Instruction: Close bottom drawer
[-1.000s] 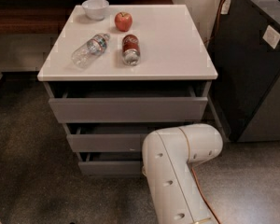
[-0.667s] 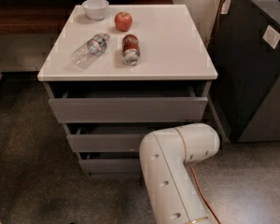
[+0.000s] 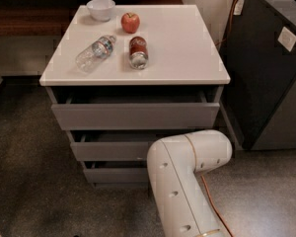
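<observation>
The robot's white arm (image 3: 187,181) fills the near foreground, its elbow bent in front of the cabinet's lower right. An orange cable (image 3: 213,207) trails beside it over the speckled floor (image 3: 34,191). The gripper is out of sight, somewhere behind or beyond that elbow, so whether it is released or clenched cannot be told.

Just behind the arm, lowest in the stack, the bottom drawer (image 3: 116,175) stands pulled out a little, a dark slot showing above its plain grey front. Its right end is hidden by the elbow. With no handle, the flat front is the place to press, near its middle so the box runs in straight. It is likely a light, stiff panel on runners that needs a steady push rather than a grip, though the smooth face could let a contact slide.

Above it the middle drawer (image 3: 111,150) and the top drawer (image 3: 133,116) also stand ajar, the top one furthest.

On the white surface (image 3: 187,48) lie a clear bottle (image 3: 94,53) and a can (image 3: 137,52), both on their sides. Beyond them sit an apple (image 3: 130,22) and a white bowl (image 3: 100,9). A dark bin (image 3: 271,83) stands at right.

Against the frame a second earlier, the elbow has edged slightly toward frame left. The drawer looks no further in.
</observation>
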You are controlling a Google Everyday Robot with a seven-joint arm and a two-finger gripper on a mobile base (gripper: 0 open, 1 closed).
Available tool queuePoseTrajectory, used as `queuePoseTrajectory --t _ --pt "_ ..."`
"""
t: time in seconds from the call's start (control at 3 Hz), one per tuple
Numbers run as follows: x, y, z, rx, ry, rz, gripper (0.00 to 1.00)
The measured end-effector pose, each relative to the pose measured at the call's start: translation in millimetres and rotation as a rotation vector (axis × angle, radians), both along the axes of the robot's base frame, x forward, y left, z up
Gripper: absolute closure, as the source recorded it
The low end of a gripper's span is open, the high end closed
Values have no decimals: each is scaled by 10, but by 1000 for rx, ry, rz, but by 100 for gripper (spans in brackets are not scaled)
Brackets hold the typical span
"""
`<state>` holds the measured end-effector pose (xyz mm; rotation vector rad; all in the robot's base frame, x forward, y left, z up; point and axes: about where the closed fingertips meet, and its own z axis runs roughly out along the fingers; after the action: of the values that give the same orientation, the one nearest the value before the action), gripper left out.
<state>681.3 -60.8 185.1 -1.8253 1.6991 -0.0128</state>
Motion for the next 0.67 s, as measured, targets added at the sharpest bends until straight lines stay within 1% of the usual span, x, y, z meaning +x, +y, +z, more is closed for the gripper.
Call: queuePoseTrajectory --t 0.33,0.67 --pt "-215 112 33 15 21 22 45" --pt "-506 216 61 22 57 38 22"
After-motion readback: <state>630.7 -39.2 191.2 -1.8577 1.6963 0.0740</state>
